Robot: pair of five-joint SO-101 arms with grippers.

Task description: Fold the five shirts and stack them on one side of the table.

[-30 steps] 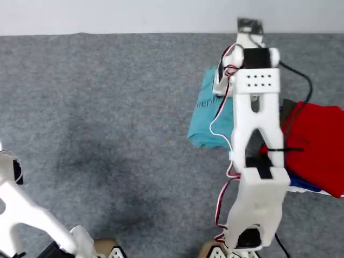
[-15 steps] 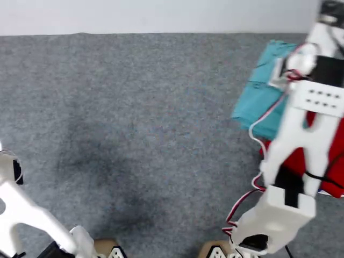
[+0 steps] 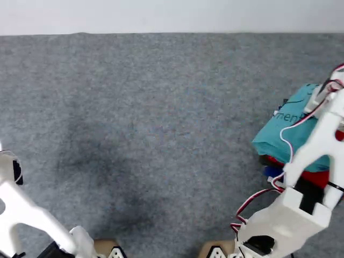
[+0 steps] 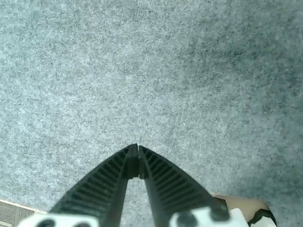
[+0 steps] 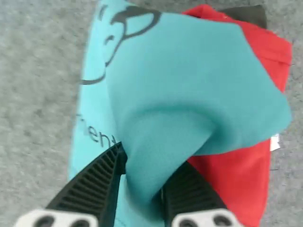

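Right end effector is clenched on a fold of the teal shirt, which sits over the red shirt. High view adds the stack at the bench right edge, with a blue shirt underneath. Left end effector is clenched on nothing, over the bench.

High camera down over table, wrist cameras close, right shares teal shirt

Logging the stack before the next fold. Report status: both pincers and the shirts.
Left pincer shut, empty, over grey mat. Right pincer shut on teal shirt, which lies over red shirt. No obstruction seen.
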